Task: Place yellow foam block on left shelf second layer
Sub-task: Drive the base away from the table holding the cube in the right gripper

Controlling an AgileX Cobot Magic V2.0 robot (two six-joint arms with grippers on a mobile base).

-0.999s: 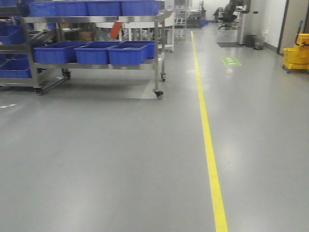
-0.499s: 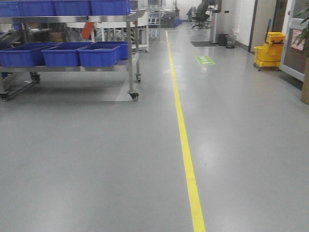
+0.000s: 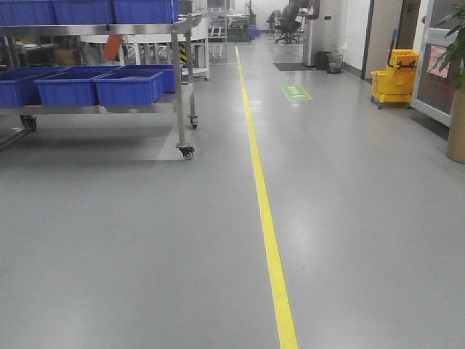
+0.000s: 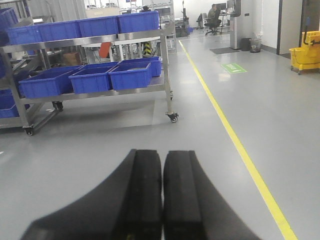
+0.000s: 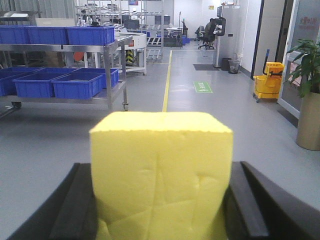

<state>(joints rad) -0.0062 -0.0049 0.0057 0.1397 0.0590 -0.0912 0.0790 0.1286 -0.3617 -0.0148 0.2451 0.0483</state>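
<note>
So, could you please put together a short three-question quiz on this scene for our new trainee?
1. True or false: the right gripper is shut on the yellow foam block.
2. The left gripper is: A) open and empty; B) shut and empty; C) shut on the block.
3. In the front view, on which side of the yellow floor line does the steel rack stand?

Key: 1 true; 2 B; 3 left.
</note>
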